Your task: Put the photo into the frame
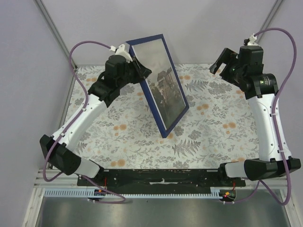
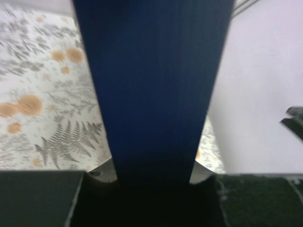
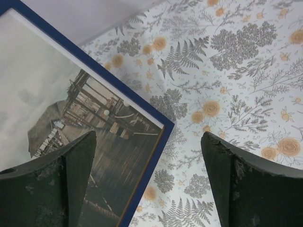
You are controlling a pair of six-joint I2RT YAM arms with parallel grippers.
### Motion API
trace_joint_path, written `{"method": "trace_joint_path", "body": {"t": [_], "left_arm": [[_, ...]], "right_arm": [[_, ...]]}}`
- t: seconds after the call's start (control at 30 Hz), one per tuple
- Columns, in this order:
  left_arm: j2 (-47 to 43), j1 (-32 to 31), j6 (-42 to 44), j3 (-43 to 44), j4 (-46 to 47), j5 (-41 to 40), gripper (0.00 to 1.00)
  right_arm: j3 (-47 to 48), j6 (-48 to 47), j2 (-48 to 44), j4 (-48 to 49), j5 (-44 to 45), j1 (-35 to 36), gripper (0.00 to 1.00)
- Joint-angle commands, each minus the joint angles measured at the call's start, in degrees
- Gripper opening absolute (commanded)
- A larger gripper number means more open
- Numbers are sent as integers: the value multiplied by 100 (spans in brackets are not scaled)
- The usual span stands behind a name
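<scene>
So, left arm: it reaches up and in from the left side of the desk (image 1: 227, 132).
Left gripper (image 1: 138, 67): it is clamped on the long left edge of the frame (image 1: 166, 130), near the top end. From the left wrist, the dark blue edge runs right between its fingers.
Frame: it stands tilted near the middle of the desk. Its low end seems to rest on the flower cloth (image 1: 123, 137) and its high end is up in the air at the back. The dark blue front faces right.
Photo (image 1: 165, 90): it sits inside the frame, behind the glass. It shows a wooden pier with huts under a grey sky, with a thin white border and blue frame edge around it.
Right gripper (image 1: 220, 64): its fingers are wide apart and nothing is between them. It hangs above the desk at the back right, apart from the frame, and touches nothing.
Right wrist view: one blue corner of the frame appears to the right of the left finger (image 3: 71, 175), with flower cloth beside it.
</scene>
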Motion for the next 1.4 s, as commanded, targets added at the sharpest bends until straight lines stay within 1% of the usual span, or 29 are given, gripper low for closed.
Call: {"method": "trace_joint_path", "body": {"t": [0.0, 0.07, 0.13, 0.3, 0.4, 0.43, 0.5, 0.7, 0.77, 0.87, 0.97, 1.03, 1.13, 1.2, 1.23, 1.27, 1.37], "left_arm": [[189, 893, -1631, -314, 1102, 3145, 2], [469, 1236, -2236, -709, 1874, 4086, 2], [803, 1457, -2852, -1148, 3025, 4851, 2], [1603, 1791, -3837, -1545, 4880, 6031, 2], [2086, 1932, -4365, -1712, 5962, 6454, 2], [2245, 1958, -4506, -1748, 6278, 6577, 2], [2613, 1994, -4892, -1757, 6990, 6823, 2], [3870, 2011, -6527, -1547, 9600, 7263, 2], [4135, 2020, -6695, -1520, 9849, 7368, 2], [4311, 2020, -6372, -1572, 9658, 7465, 2], [4320, 2020, -5635, -1669, 8790, 7501, 2], [4294, 2020, -4942, -1678, 7939, 7509, 2], [4180, 2029, -3457, -1634, 6208, 7221, 2], [4110, 2038, -2298, -1433, 4619, 6913, 2], [4101, 2029, -1831, -1336, 4011, 6764, 2], [4092, 2029, -1531, -1257, 3579, 6623, 2], [4092, 2038, -1019, -1133, 2979, 6245, 2]], "right_arm": [[-300, -145, -107, 546, -288, -46, 97], [-458, -163, -64, 625, -367, -55, 97], [-547, -190, 7, 669, -429, -64, 97], [-880, -260, 86, 845, -456, -72, 97], [-1231, -286, 113, 1029, -447, -81, 97], [-1346, -304, 104, 1100, -647, -90, 97], [-1679, -304, 113, 1319, -771, -108, 97], [-2611, -374, 271, 2092, -1404, -239, 98], [-2980, -374, 271, 2426, -1466, -275, 98], [-3280, -374, 323, 2717, -1537, -354, 98], [-3526, -365, 411, 2945, -1589, -415, 98], [-3667, -330, 464, 3103, -1633, -424, 98], [-3842, -286, 534, 3332, -1739, -433, 98], [-3966, -269, 604, 3446, -1748, -424, 98], [-4001, -269, 622, 3473, -1748, -433, 98], [-4036, -269, 675, 3517, -1739, -424, 98], [-4176, -277, 789, 3649, -1774, -424, 98]]}}
